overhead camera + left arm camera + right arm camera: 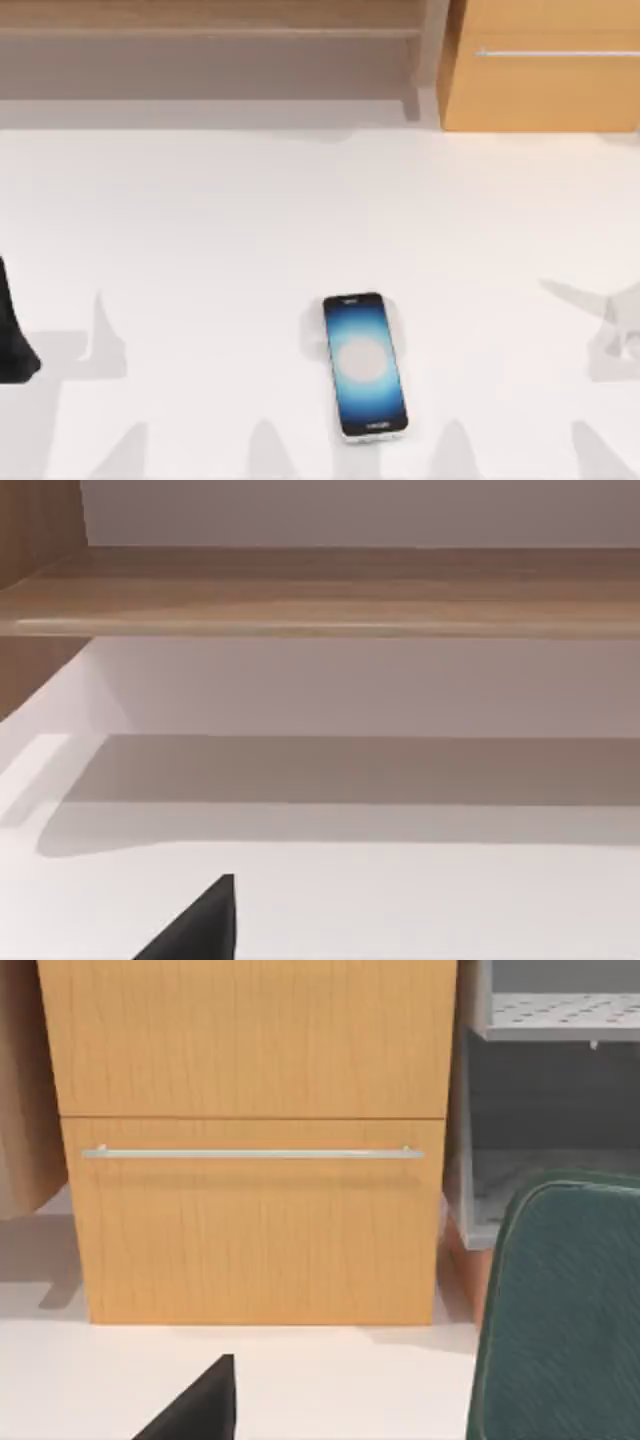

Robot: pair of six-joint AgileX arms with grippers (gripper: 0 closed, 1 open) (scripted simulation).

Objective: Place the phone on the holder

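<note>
Phone (365, 365): lay flat, screen up, on the white table (200, 220) near its front edge, slightly right of centre.
Left arm (14, 330): sat at the table's left edge, well apart from the phone; fingers' state cannot be told.
Wooden drawer cabinet (545, 65): stood at the far right, behind the table.

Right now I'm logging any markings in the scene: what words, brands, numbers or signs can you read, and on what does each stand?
None can be read.
Phone: small dark marks on the bezel above and below the blue screen, too blurred to read.
Wooden drawer cabinet: plain wood and a metal handle, no text.
White table: no markings.
</note>
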